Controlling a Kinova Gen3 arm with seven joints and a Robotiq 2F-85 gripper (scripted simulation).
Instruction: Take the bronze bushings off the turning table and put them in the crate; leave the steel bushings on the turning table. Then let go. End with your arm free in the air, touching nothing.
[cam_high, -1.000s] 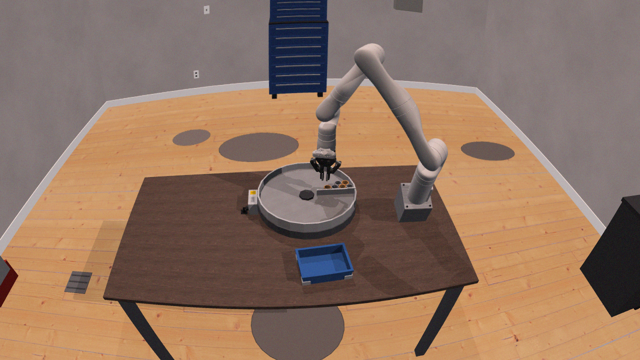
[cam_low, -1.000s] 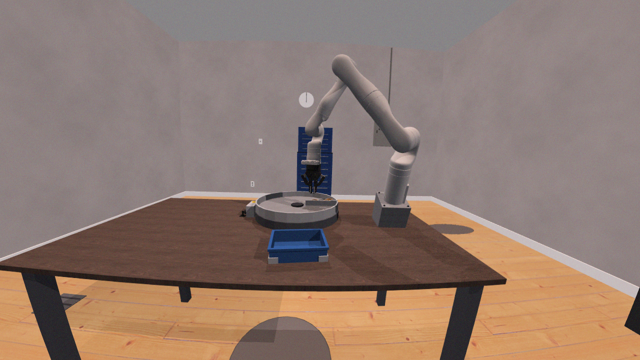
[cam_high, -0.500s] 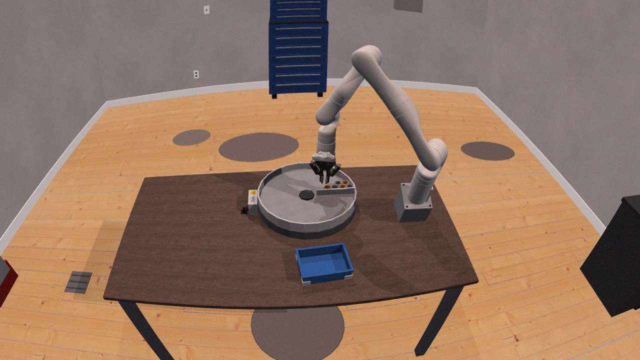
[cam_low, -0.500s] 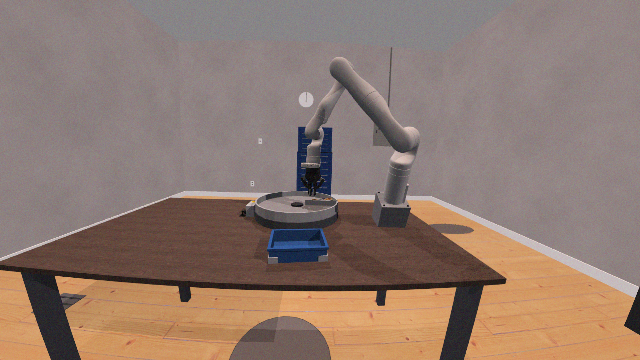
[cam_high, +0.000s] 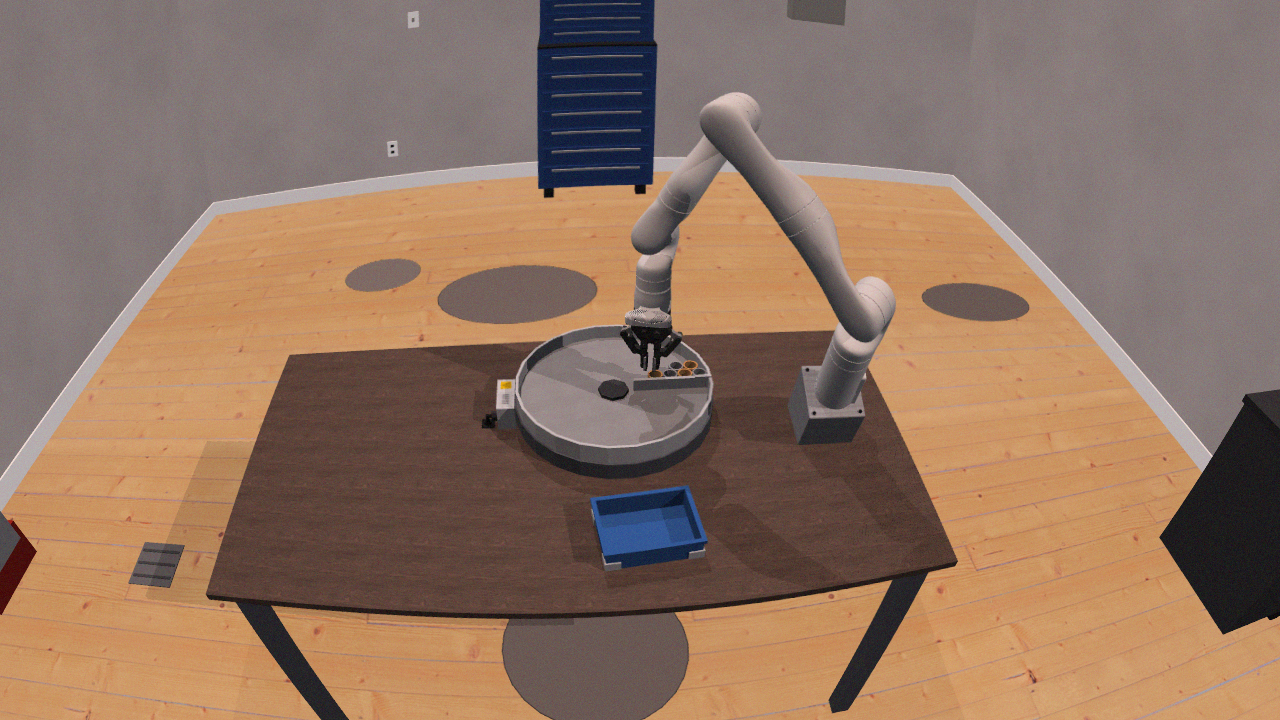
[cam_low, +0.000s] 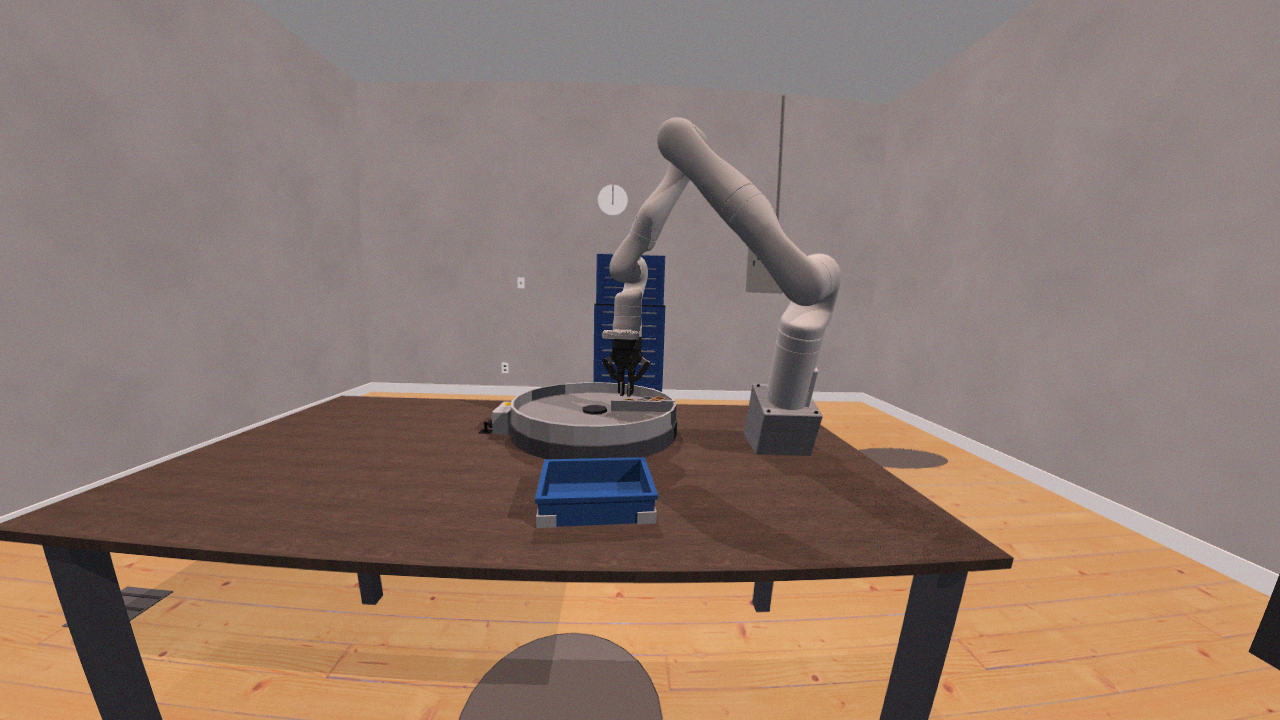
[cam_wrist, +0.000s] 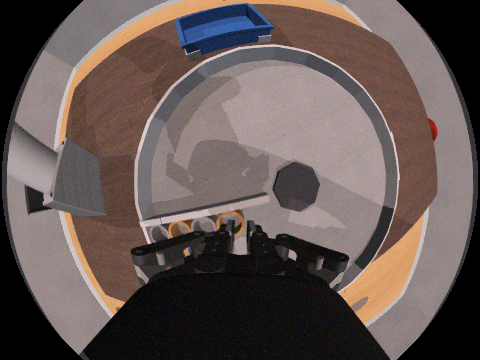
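1. Just right of the middle of the top view, the bronze bushings (cam_high: 684, 367) stand in a row with grey ones on the turning table (cam_high: 572, 446).
2. Above the row's left end hangs the end effector (cam_high: 650, 364), fingers nearly closed, holding nothing.
3. Lower down, the blue crate (cam_high: 693, 516) sits on the worktop (cam_high: 375, 501).

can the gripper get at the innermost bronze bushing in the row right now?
Probably yes. The gripper hangs right over the inner end of the bushing row on the turning table, nothing between. But its fingers stand nearly shut on nothing, so they likely must open first.
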